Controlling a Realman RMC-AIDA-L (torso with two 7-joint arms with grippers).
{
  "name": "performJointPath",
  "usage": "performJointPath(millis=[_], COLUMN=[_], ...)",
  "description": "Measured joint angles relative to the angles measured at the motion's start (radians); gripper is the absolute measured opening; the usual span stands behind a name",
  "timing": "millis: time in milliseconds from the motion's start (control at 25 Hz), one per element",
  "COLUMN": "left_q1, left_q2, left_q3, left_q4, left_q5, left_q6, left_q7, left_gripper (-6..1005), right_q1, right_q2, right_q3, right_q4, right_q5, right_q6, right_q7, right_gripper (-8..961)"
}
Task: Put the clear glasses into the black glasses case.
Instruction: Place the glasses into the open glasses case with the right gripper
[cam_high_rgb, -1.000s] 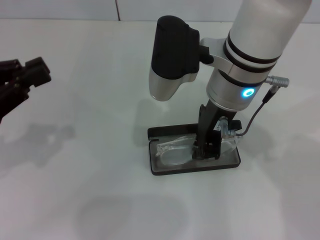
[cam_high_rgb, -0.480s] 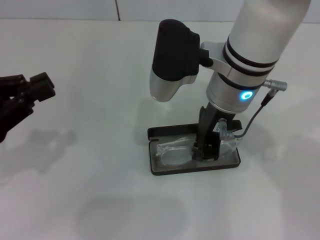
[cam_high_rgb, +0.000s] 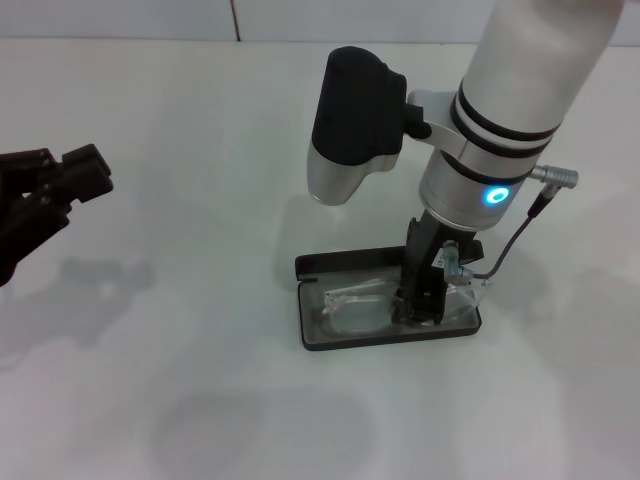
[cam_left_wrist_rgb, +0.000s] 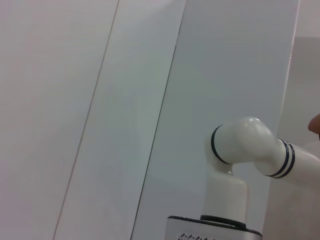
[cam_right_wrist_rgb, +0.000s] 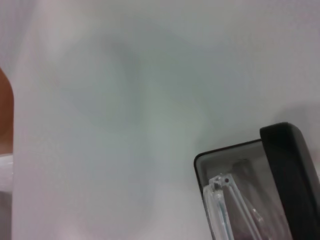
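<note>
The left gripper (cam_high_rgb: 60, 180) is parked far left, its jaw state not discernible. The clear glasses (cam_high_rgb: 365, 305) lie inside the open black glasses case (cam_high_rgb: 320, 335), apparently pinched by the right gripper (cam_high_rgb: 420, 305). One temple could be snagged on withdrawal.

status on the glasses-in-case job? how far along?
Mostly done: the clear glasses lie inside the open black glasses case, on its lining. In hand: the right gripper is down in the case at the middle of the frame; whether it grips is hidden. Left: let go and lift clear. The case lid is open. The left gripper hangs idle over the table, far off.
</note>
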Motion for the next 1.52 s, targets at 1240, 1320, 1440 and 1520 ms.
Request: performJointPath(millis=[1240,1320,1440,1520], left_q1=[-0.001,-0.001,-0.001,-0.001], left_q2=[-0.01,-0.01,-0.01,-0.01], left_q3=[-0.006,-0.006,-0.006,-0.006], left_q4=[-0.001,-0.001,-0.001,-0.001], left_q5=[0.0,0.0,0.0,0.0], left_q6=[0.0,0.0,0.0,0.0], left_q7=[0.005,0.005,0.005,0.005], left_gripper=[103,103,103,104], right_q1=[0.011,0.011,0.011,0.011], right_q2=[0.0,0.0,0.0,0.0], right_q3=[-0.004,-0.004,-0.004,-0.004], right_q4=[0.032,0.034,0.037,0.038], right_q5=[0.001,0.001,-0.001,-0.001], right_q6=[0.012,0.013,0.014,0.014], right_q7=[-0.004,-0.004,-0.005,-0.005], right_gripper=[98,98,97,97])
